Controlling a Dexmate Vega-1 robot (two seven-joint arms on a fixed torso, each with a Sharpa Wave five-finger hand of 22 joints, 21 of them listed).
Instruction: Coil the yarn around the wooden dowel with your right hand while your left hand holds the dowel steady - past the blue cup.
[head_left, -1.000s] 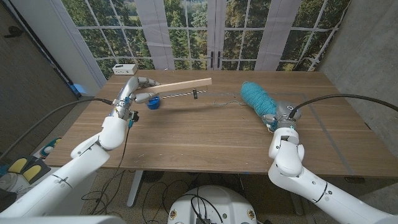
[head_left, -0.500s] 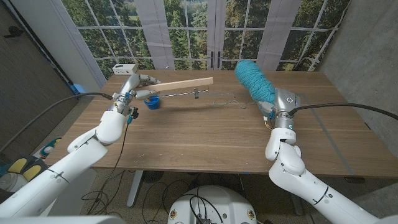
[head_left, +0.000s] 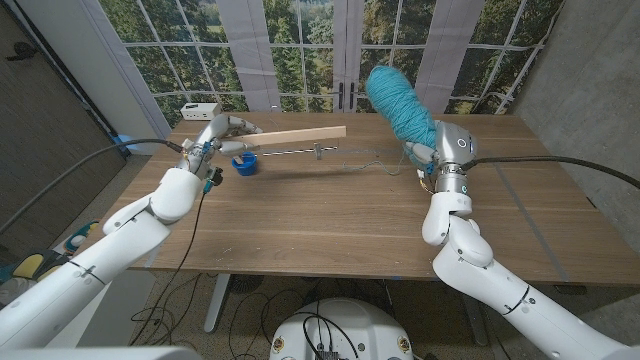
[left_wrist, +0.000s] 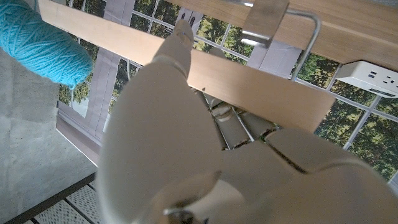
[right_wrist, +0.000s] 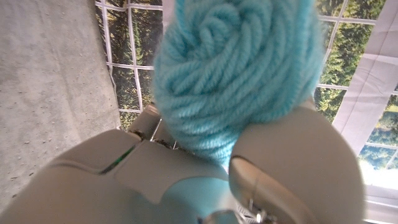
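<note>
The right hand (head_left: 422, 155) grips a skein of teal yarn (head_left: 398, 101), lifted clear of the wooden table (head_left: 330, 215); the skein rises up and away from the hand toward the window. In the right wrist view the yarn (right_wrist: 233, 71) bulges out from between the pale fingers (right_wrist: 292, 168), which wrap its lower end. A thin strand (head_left: 370, 160) seems to trail from the hand toward the dowel side, though it is too faint to trace fully.

The left hand (head_left: 225, 132) holds the near end of the wooden dowel (head_left: 295, 136) — really a flat pale slat — raised above the table and running out from the hand toward the yarn. The left wrist view shows the fingers (left_wrist: 180, 43) lying across the slat (left_wrist: 249, 81). Just below and beside this hand sits the blue cup (head_left: 243, 164) on the table. Beyond the hand, by the table's far edge, lies a white power strip (head_left: 201, 110). A thin metal rod with a small clip (head_left: 316, 151) extends under the slat.
</note>
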